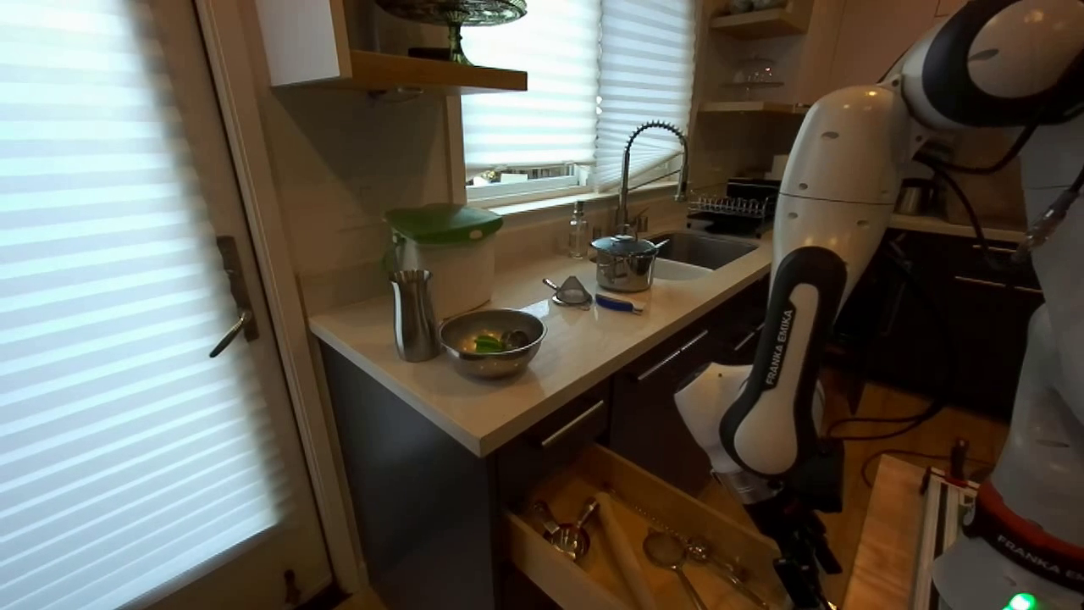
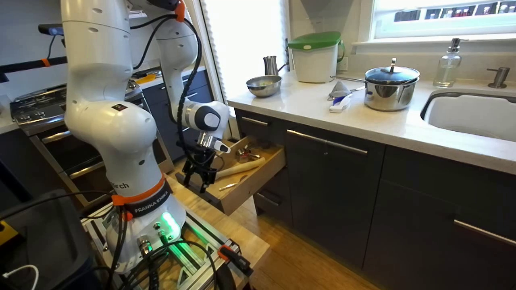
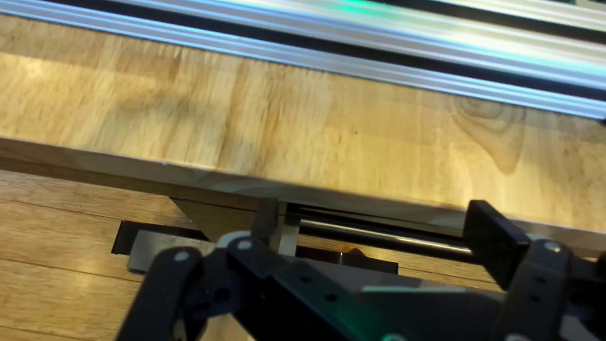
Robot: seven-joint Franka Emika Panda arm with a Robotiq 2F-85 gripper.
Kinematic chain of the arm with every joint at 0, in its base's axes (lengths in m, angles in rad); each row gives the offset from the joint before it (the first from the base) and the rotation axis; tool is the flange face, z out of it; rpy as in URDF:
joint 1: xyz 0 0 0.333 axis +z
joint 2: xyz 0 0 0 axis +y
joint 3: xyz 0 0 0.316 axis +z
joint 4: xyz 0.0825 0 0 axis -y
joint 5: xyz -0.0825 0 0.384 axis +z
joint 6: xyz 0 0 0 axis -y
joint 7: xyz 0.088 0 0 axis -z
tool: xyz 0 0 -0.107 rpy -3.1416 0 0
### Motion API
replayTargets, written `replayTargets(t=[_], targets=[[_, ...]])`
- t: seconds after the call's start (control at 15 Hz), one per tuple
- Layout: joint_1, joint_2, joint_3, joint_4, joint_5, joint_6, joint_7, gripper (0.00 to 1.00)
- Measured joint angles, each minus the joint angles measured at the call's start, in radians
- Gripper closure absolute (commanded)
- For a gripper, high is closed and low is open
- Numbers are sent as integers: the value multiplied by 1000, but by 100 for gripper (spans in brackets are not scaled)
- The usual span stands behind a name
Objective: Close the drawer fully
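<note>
Nearest in my wrist view is the pincer (image 3: 374,220), its fingers (image 3: 493,241) spread wide apart. In both exterior views I see the drawer (image 2: 256,181) pulled well out below the worktop (image 2: 302,96), a rolling pin (image 2: 242,166) lying inside. The pincer hangs by the drawer's front end; whether they touch, I can't tell from here.

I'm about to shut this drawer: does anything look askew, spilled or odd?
I see no spill or damage. Slightly untidy: in the open drawer, the wooden rod lies aslant among loose utensils, not lined up. Part of the inside is hidden.
</note>
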Motion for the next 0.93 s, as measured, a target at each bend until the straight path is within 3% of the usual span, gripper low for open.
replayTargets(t=[0.93], targets=[[3,48,4,7,-6,62,40,0]])
